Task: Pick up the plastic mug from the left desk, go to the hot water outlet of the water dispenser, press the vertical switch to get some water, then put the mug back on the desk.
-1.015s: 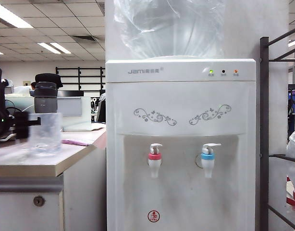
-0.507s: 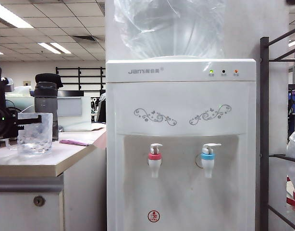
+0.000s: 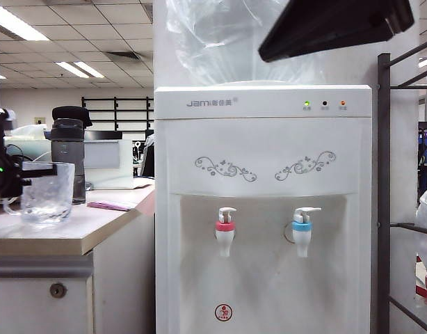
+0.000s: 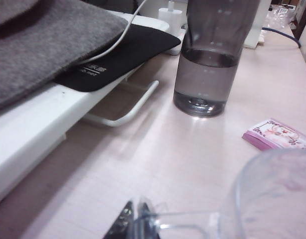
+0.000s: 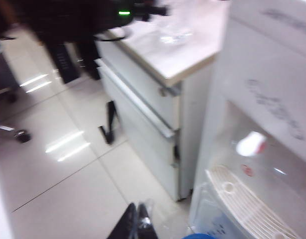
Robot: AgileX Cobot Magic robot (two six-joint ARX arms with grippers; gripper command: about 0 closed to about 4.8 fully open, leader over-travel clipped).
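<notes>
Left end effector pinches plastic mug handle; right end effector closed, aloft.

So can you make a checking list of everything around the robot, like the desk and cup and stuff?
Surface: left desk, pale top, drawer lock below.
Job's things: plastic mug on the desk; water dispenser; hot water outlet with vertical switch untouched.
Clutter: dark tumbler, pink packet, grey cloth.
Grippers: left gripper shut on the mug's handle; right gripper shut, empty, above the floor by the dispenser.
Cables: white cable.
Surroundings: office ceiling lights, metal rack.
</notes>
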